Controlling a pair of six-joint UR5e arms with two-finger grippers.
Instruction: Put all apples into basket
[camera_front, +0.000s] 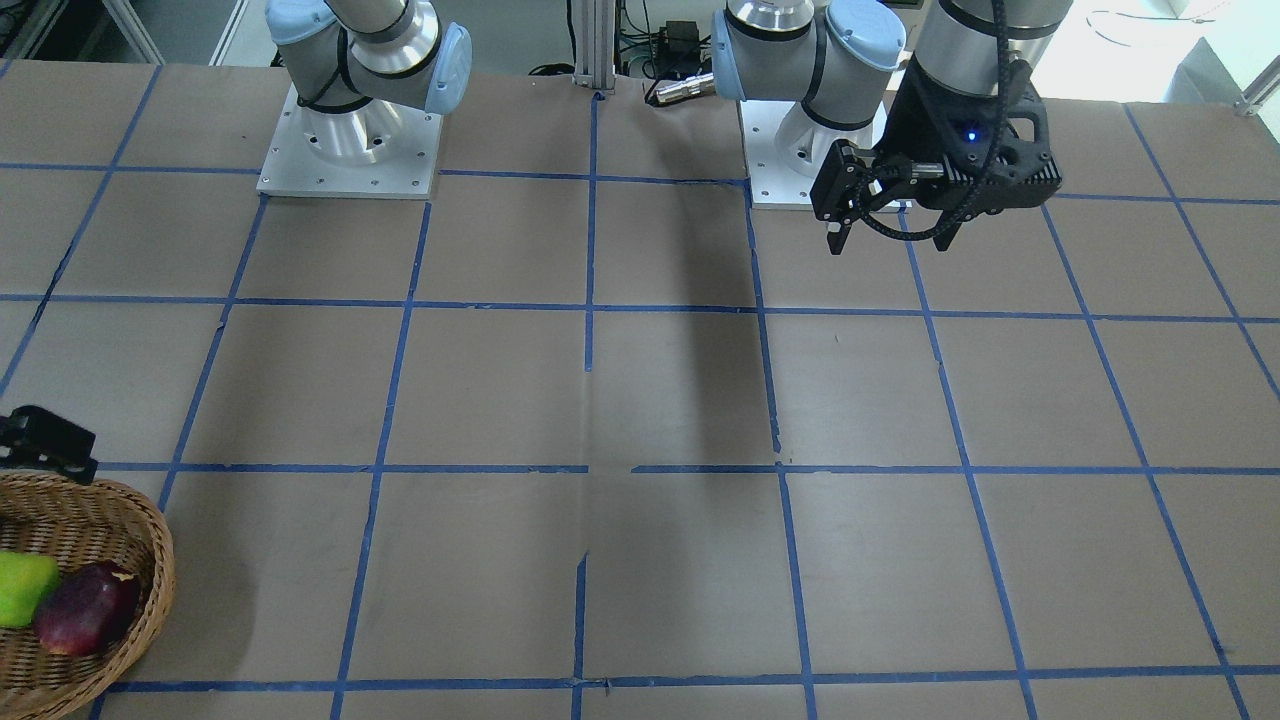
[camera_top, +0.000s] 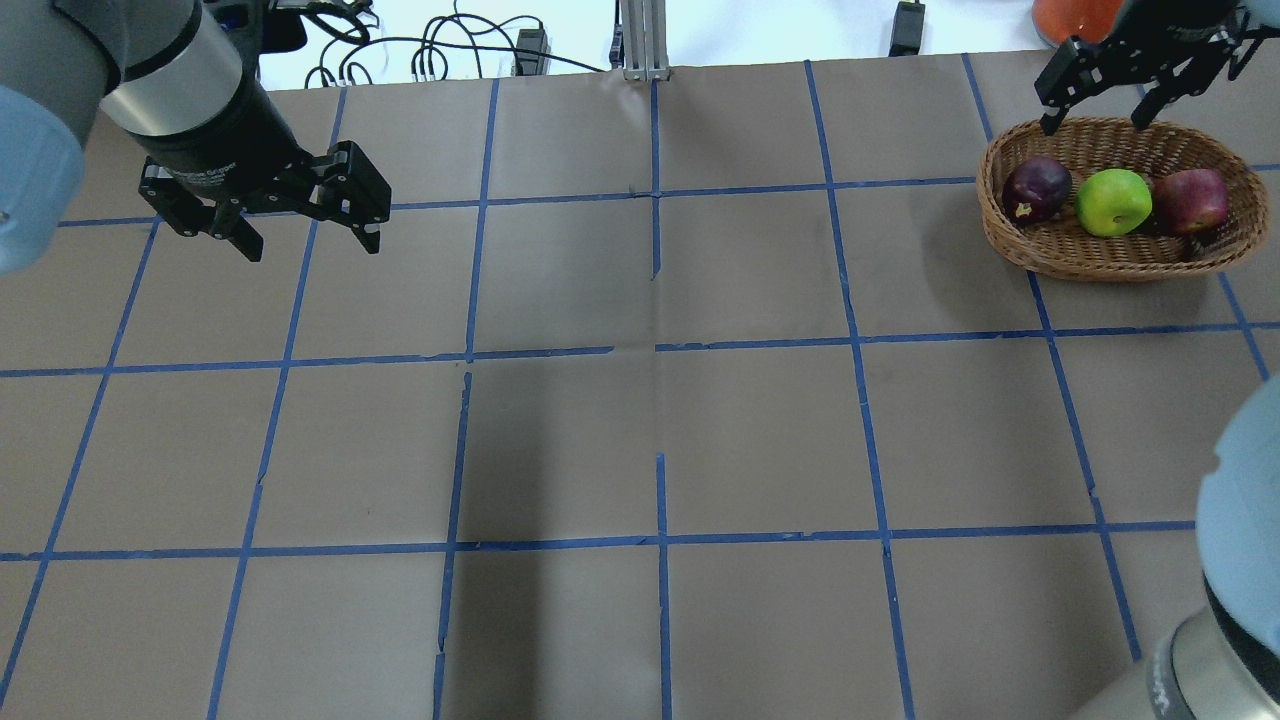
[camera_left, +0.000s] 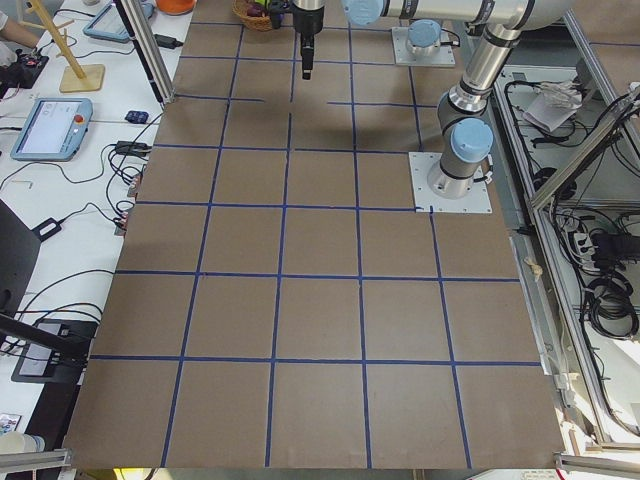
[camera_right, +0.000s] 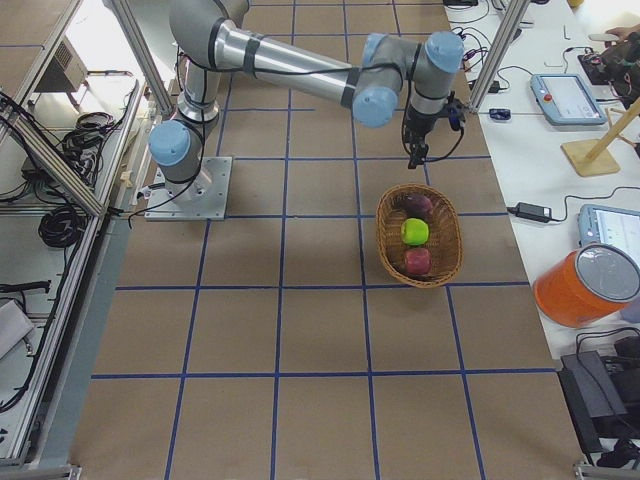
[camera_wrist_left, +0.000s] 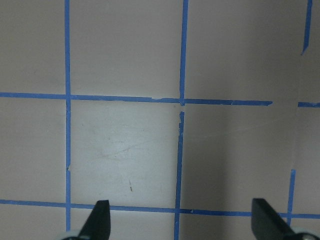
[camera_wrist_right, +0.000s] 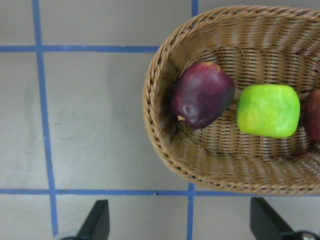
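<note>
Three apples (camera_top: 1113, 201) inside basket (camera_top: 1090, 262), bucket (camera_right: 585, 290) nearby

I am seeing light brown wicker weave on the basket (camera_top: 1120, 262). Inside the basket, the lime green apple (camera_top: 1113, 202) is sitting between the dark maroon-purple apple (camera_top: 1036, 189) and the red apple (camera_top: 1190, 200). Around the basket, blue tape lines (camera_top: 750, 345) are gridding the dull brown table (camera_top: 560, 440).

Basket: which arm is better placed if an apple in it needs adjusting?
Right. The right gripper, open, hovers by the basket holding all three apples; the left gripper, open, hangs far across the table.
</note>
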